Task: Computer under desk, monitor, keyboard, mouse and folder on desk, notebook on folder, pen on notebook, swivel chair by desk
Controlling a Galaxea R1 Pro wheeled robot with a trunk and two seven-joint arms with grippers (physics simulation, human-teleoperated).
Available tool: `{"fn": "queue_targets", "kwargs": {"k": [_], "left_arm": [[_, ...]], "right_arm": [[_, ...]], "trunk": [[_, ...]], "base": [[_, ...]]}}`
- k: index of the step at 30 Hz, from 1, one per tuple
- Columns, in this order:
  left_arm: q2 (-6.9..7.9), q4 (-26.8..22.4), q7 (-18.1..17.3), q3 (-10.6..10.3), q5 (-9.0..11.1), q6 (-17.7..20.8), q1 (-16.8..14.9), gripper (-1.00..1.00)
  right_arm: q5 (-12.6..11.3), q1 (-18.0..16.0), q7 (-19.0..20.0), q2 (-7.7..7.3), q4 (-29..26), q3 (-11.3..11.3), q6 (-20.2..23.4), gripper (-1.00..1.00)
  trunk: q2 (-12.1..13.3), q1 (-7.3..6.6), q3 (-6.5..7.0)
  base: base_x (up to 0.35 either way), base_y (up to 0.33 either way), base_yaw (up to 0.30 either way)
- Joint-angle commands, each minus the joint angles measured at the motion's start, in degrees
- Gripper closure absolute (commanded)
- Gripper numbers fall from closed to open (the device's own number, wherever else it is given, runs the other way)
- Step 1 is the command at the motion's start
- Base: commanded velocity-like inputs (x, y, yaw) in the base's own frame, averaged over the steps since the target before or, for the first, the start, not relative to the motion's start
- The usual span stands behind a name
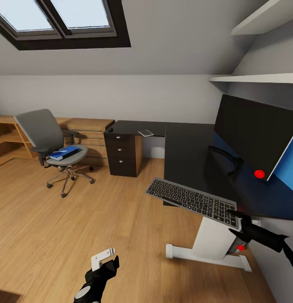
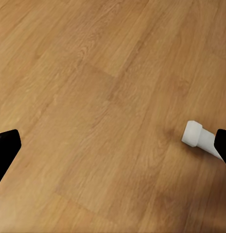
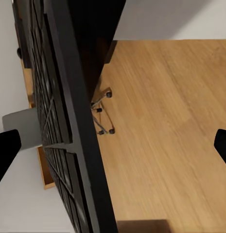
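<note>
- Dark grey and slim, the keyboard (image 1: 192,201) rests on the desk's edge, its near end between the right pincer's open jaws and its far end jutting out over the wooden floor (image 1: 79,219).
- Long and rigid, it looks light, but if held by one end it would lever against the hold and could twist or slip; I judge a grip nearer the middle of its long edge would be steadier.
- In the right wrist view the keyboard (image 3: 69,126) runs edge-on close to the camera; the pincer's fingertips (image 3: 6,150) show only as dark corners, wide apart and not clamped on it.
- Left pincer (image 1: 105,263) hangs low over the floor, jaws spread and holding nothing; a white desk foot (image 2: 198,138) lies beside it.
- Black monitor (image 1: 255,134) stands on the desk, tilted, so the keyboard should land on the glossy top before it.
- Blue folder (image 1: 64,153) lies on the swivel chair (image 1: 47,143) seat, well apart from the desk.
</note>
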Motion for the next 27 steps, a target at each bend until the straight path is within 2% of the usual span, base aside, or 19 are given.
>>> {"fn": "queue_targets", "kwargs": {"k": [1, 5, 11, 27], "left_arm": [[0.04, -0.1, 0.3, -0.2, 0.5, -0.4, -0.1, -1.00], [-0.05, 0.3, 0.2, -0.2, 0.5, -0.5, -0.1, -1.00], [-1.14, 1.9, 0.2, -0.2, 0.4, -0.5, -0.1, -1.00], [-1.30, 2.1, 0.2, -0.2, 0.3, -0.5, -0.1, -1.00]], "right_arm": [[0.5, -0.1, 0.4, 0.14, 0.0, -0.2, 0.3, -1.00], [0.5, -0.1, 0.5, 0.30, -0.2, 0.4, 0.4, -1.00], [0.5, -0.1, 0.7, 0.33, -0.3, 1.0, 0.4, -1.00], [0.5, -0.1, 0.8, 0.25, -0.3, 1.0, 0.5, -1.00]], "trunk": [[0.0, 0.00, -0.05], [0.0, 0.00, -0.05], [0.0, 0.00, -0.05], [0.0, 0.00, -0.05]], "base": [[0.000, 0.000, 0.000], [0.000, 0.000, 0.000], [0.000, 0.000, 0.000], [0.000, 0.000, 0.000]]}}
